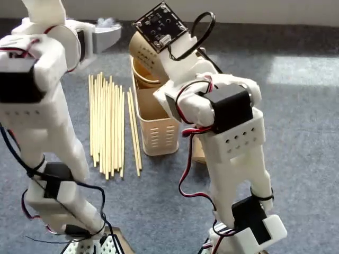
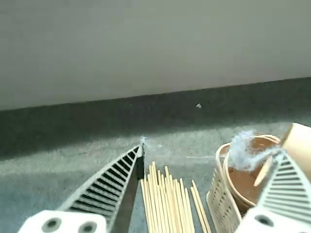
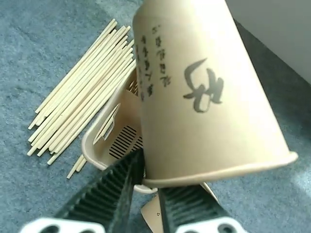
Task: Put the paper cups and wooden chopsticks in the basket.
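Note:
My right gripper (image 3: 148,187) is shut on the rim of a tan paper cup (image 3: 204,92), which hangs tilted over the beige slotted basket (image 3: 109,141). The high view shows this cup (image 1: 141,50) above the far end of the basket (image 1: 156,129). Another cup (image 2: 248,182) sits inside the basket (image 2: 218,199). A bundle of wooden chopsticks (image 1: 108,127) lies on the carpet beside the basket; the chopsticks (image 2: 167,206) are below my left gripper (image 2: 209,150). That left gripper (image 1: 103,34) hangs open with nothing between its fingers, beyond the far ends of the sticks.
Grey carpet (image 1: 302,132) covers the floor, and a pale wall (image 2: 155,43) runs behind it. A tan object (image 1: 198,151) lies half hidden under the right arm beside the basket. Both arm bases stand at the near edge.

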